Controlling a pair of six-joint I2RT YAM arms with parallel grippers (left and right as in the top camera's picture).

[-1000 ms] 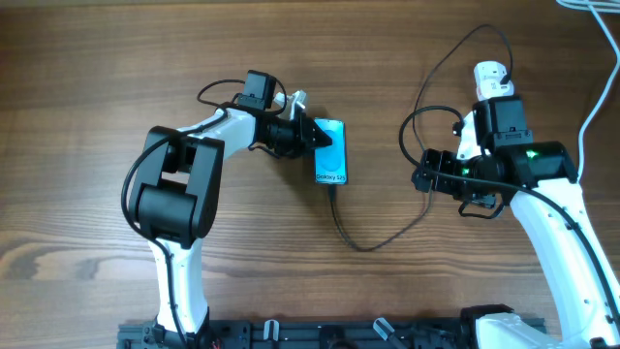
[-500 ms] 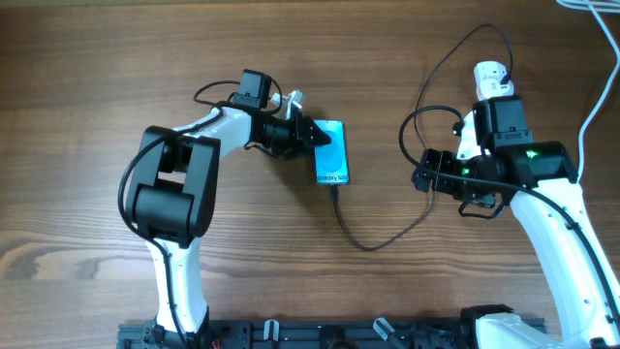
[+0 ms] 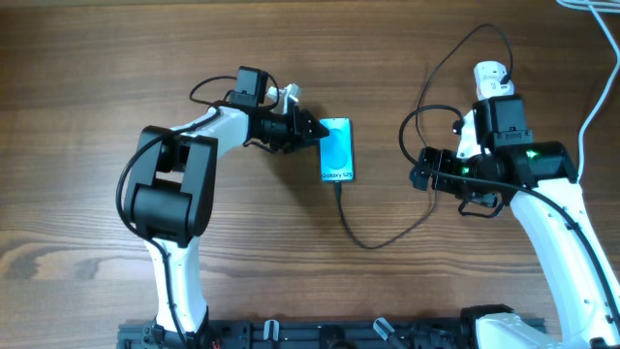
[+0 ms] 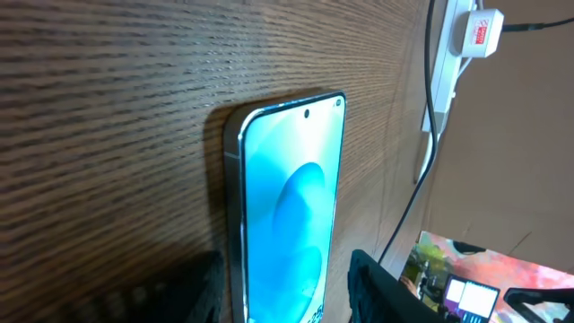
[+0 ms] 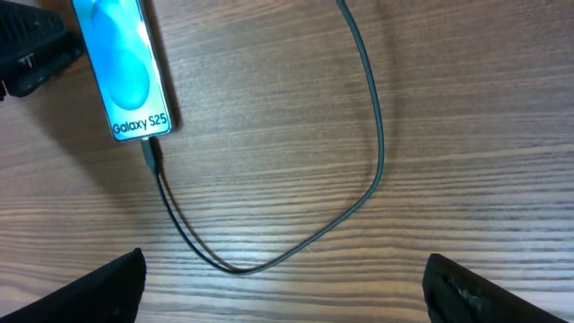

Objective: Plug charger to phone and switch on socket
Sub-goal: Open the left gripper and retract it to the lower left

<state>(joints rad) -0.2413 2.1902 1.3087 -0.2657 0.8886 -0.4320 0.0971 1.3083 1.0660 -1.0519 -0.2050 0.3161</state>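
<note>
Right tool (image 3: 421, 176) wide open, holds nothing. Socket (image 3: 491, 79) sits back and right of it, close by, long way front-to-back.

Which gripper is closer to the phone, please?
Left. The left gripper is right at the upper left edge of the phone in the overhead view, while the right gripper is well off to its right, clearly apart from it.

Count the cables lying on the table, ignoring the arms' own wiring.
2. The thin black charger runs from the phone toward the socket; a thick white lead lies at the right edge. The right arm may hide more.
</note>
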